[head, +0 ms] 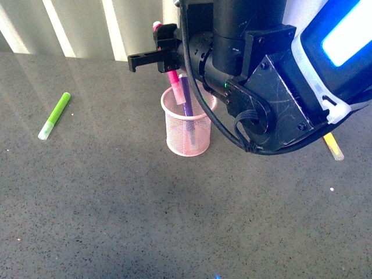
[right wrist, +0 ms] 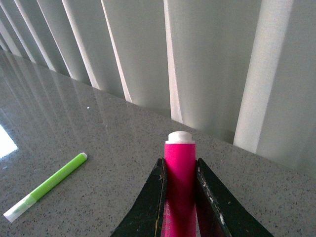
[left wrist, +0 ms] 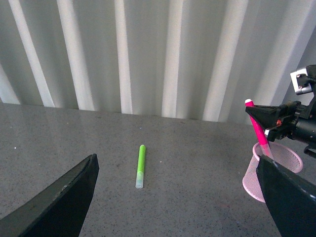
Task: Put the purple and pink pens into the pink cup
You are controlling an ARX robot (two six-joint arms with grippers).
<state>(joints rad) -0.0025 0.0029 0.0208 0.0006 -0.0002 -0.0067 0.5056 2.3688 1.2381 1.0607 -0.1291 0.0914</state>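
Grey tabletop (head: 116, 203); level right fingers (right wrist: 151, 207) clamp pink pen (right wrist: 180, 182), seemingly inside pink cup (head: 187, 136); left fingers (left wrist: 64, 197) apart.

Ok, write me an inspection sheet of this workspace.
Surface: grey speckled table, glossy, with light patches.
Job's things: purple pen stands tilted inside the pink cup; pink pen is held with its lower end inside the rim.
Clutter: lime-green marker lies left of the cup; yellow marker is partly hidden on the right.
Grippers: right gripper shut on the pink pen; left gripper open, empty.
Cables: black cable along the right arm, beside the cup.
Surroundings: pale vertical slats behind the table.
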